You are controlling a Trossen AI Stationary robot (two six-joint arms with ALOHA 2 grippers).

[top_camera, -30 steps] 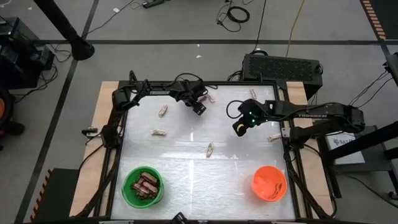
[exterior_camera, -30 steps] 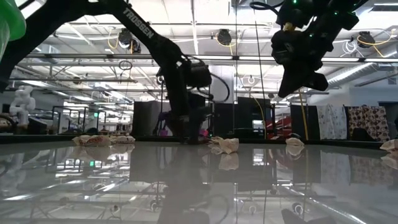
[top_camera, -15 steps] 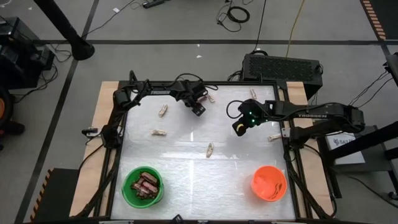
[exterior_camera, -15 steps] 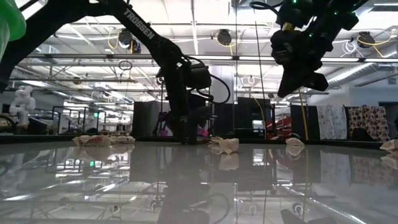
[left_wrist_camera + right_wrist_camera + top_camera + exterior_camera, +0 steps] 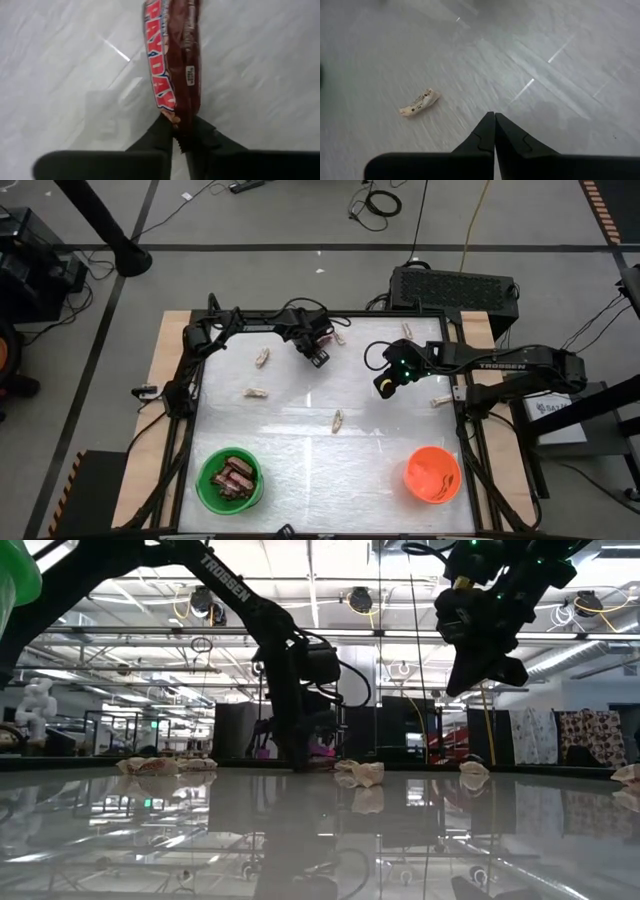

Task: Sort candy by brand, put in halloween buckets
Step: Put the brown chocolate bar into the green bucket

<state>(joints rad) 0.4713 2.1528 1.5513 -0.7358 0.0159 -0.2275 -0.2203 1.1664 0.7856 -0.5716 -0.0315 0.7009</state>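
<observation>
While the left pincer (image 5: 320, 358) nips one end of a dark reddish-brown bar (image 5: 172, 60) at the counter's (image 5: 300, 440) far edge, the pickup is in hand.

Right pincer (image 5: 494, 131) hangs clenched and empty above far right. Next, I judge: lift the bar, carry it to the green bucket (image 5: 230, 479), near left, where dark bars lie. Orange bucket (image 5: 432, 474) near right; pale bars (image 5: 337, 421) scattered between.

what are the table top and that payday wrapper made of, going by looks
Table top: seemingly a glossy white, marble-look laminate or plastic; it mirrors light streaks. Payday wrapper: thin glossy plastic film, dark reddish-brown, creased and shiny, pinched in the left end effector.
</observation>
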